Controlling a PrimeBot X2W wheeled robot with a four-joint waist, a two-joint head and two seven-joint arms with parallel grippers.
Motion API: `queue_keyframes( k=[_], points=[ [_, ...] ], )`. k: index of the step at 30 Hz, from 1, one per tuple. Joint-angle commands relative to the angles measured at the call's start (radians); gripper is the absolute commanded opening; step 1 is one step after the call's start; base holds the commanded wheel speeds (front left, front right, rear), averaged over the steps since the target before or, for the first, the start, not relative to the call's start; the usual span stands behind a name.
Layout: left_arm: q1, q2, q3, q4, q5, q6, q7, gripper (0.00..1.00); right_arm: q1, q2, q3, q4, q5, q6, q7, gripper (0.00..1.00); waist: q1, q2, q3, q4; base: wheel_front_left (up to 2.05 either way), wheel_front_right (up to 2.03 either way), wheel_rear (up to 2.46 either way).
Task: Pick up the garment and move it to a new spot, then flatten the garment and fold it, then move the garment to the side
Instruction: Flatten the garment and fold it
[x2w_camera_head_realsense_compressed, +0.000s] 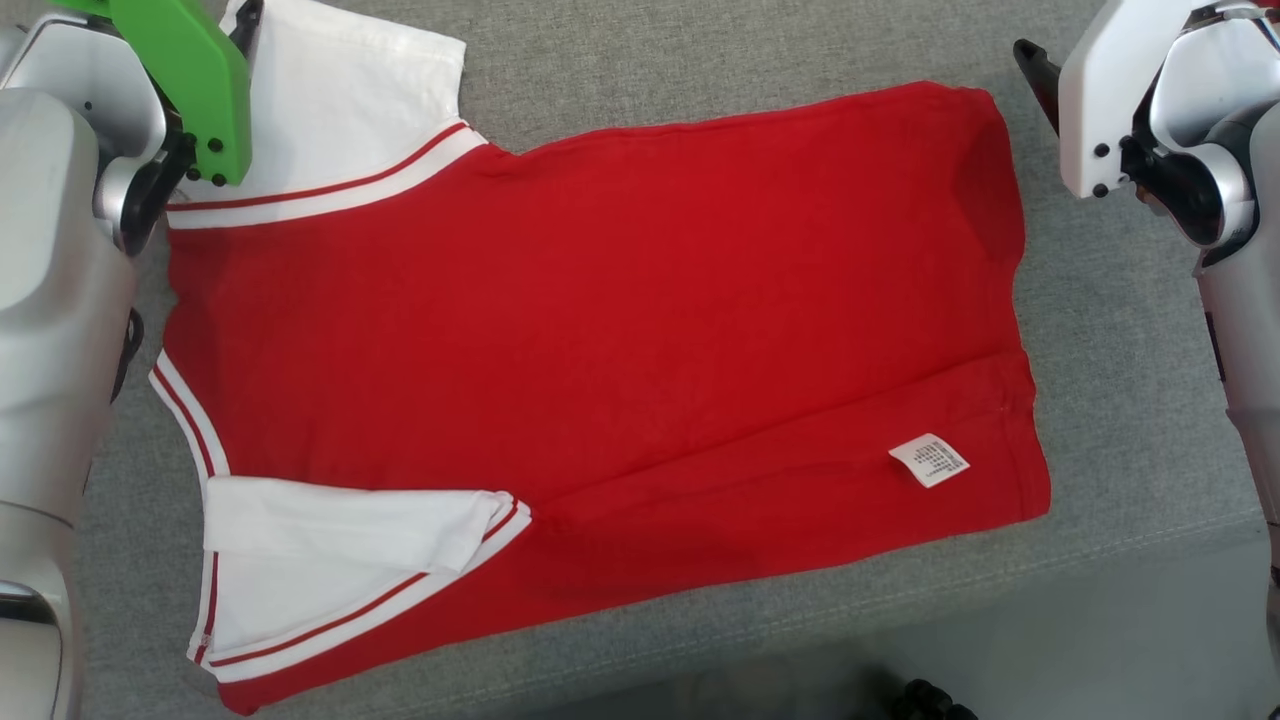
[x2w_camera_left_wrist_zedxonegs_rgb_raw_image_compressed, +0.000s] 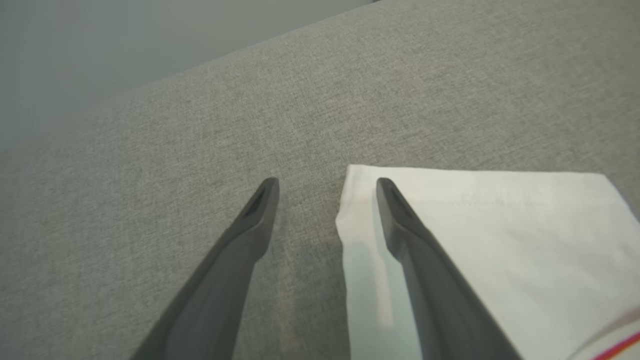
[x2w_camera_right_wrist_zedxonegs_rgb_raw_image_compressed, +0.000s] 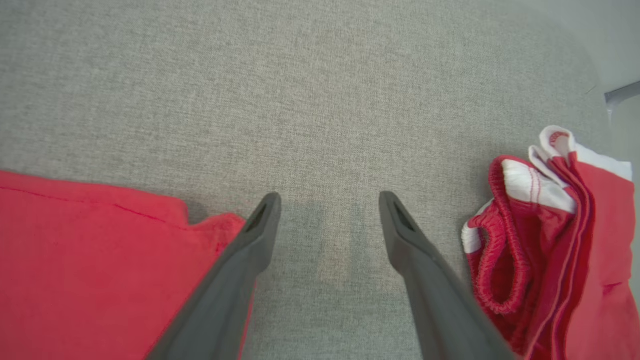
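Note:
The garment, a red shirt with white sleeves trimmed in red stripes, lies partly folded on the grey fabric surface, with a small white label near its hem. My left gripper stands open over the far sleeve. One finger is above the sleeve's edge and the other above bare fabric. At the shirt's far hem corner my right gripper is also open. Its left finger overlaps the red cloth and nothing is between the fingers.
A second red and white piece with an elastic band lies bunched just right of the right gripper. The surface's front edge runs close below the shirt, with floor beyond. Its far edge shows in the left wrist view.

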Motion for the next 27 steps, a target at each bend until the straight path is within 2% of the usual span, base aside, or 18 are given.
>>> queue_keyframes(
  k=[1, 6, 7, 8, 9, 10, 13, 16, 18, 19, 20, 21, 23, 25, 26, 27],
  points=[
    [-0.025, 0.011, -0.004, 0.008, -0.004, -0.002, 0.000, 1.00, 0.006, -0.004, -0.002, -0.004, 0.003, -0.001, -0.004, 1.00, -0.0002, 0.0000, 0.010, -0.008, 0.00, 0.00, 0.00],
    [-0.049, 0.011, -0.020, 0.038, -0.025, -0.002, 0.008, 1.00, 0.008, -0.009, -0.004, -0.012, -0.003, -0.001, -0.001, 1.00, -0.0002, 0.0000, 0.016, -0.013, 0.00, 0.00, 0.00],
    [-0.050, 0.009, -0.021, 0.050, -0.027, -0.001, 0.019, 0.93, 0.008, -0.009, -0.004, -0.015, -0.004, -0.001, 0.000, 1.00, -0.0002, 0.0000, 0.017, -0.014, 0.00, 0.00, 0.00],
    [-0.059, 0.006, -0.027, 0.063, -0.019, 0.001, 0.017, 0.60, 0.008, -0.012, -0.004, -0.018, -0.004, -0.001, 0.002, 1.00, -0.0002, 0.0000, 0.017, -0.016, 0.00, 0.00, 0.00],
    [-0.061, 0.002, -0.029, 0.071, -0.021, 0.001, 0.021, 0.48, 0.008, -0.013, -0.003, -0.019, -0.004, -0.001, 0.002, 1.00, -0.0002, 0.0000, 0.018, -0.017, 0.00, 0.00, 0.00],
    [-0.063, 0.000, -0.031, 0.077, -0.021, 0.001, 0.022, 0.41, 0.009, -0.014, -0.003, -0.021, -0.003, -0.001, 0.005, 1.00, -0.0002, 0.0000, 0.019, -0.017, 0.00, 0.00, 0.00],
    [-0.065, -0.011, -0.037, 0.097, -0.027, 0.001, 0.028, 0.40, 0.008, -0.017, -0.002, -0.024, 0.000, -0.001, 0.010, 1.00, -0.0002, 0.0000, 0.023, -0.018, 0.00, 0.00, 0.00],
    [-0.066, -0.023, -0.047, 0.106, -0.036, 0.000, 0.032, 0.44, 0.010, -0.018, -0.003, -0.029, 0.001, -0.001, 0.018, 1.00, -0.0002, 0.0000, 0.028, -0.016, 0.00, 0.00, 0.00],
    [-0.068, -0.030, -0.051, 0.110, -0.045, 0.000, 0.034, 0.51, 0.011, -0.018, -0.007, -0.033, 0.000, -0.001, 0.020, 1.00, -0.0002, 0.0000, 0.030, -0.014, 0.00, 0.00, 0.00],
    [-0.069, -0.032, -0.054, 0.112, -0.047, -0.001, 0.035, 0.62, 0.011, -0.018, -0.008, -0.035, -0.002, -0.001, 0.022, 1.00, -0.0002, 0.0000, 0.031, -0.014, 0.00, 0.00, 0.00],
    [-0.071, -0.033, -0.057, 0.114, -0.049, -0.001, 0.034, 0.58, 0.011, -0.017, -0.008, -0.036, -0.003, -0.001, 0.022, 1.00, -0.0002, 0.0000, 0.031, -0.013, 0.00, 0.00, 0.00],
    [-0.070, -0.034, -0.061, 0.116, -0.051, -0.001, 0.038, 0.47, 0.011, -0.016, -0.007, -0.036, -0.005, -0.001, 0.023, 1.00, -0.0002, 0.0000, 0.030, -0.013, 0.00, 0.00, 0.00],
    [-0.068, -0.037, -0.071, 0.117, -0.058, -0.002, 0.044, 0.40, 0.012, -0.013, -0.004, -0.038, -0.007, -0.001, 0.023, 1.00, -0.0002, 0.0000, 0.028, -0.014, 0.00, 0.00, 0.00],
    [-0.063, -0.041, -0.087, 0.113, -0.066, -0.002, 0.046, 0.16, 0.010, -0.013, -0.002, -0.039, -0.008, -0.001, 0.024, 1.00, -0.0002, 0.0000, 0.027, -0.015, 0.00, 0.00, 0.00],
    [-0.057, -0.044, -0.094, 0.111, -0.070, -0.002, 0.048, 0.00, 0.010, -0.015, -0.002, -0.040, -0.010, -0.001, 0.024, 1.00, -0.0002, 0.0000, 0.027, -0.015, 0.00, 0.00, 0.00],
    [-0.051, -0.047, -0.101, 0.111, -0.077, -0.002, 0.052, 0.00, 0.008, -0.019, -0.002, -0.042, -0.010, -0.001, 0.026, 1.00, -0.0002, 0.0000, 0.027, -0.014, 0.00, 0.00, 0.00]
  ],
)
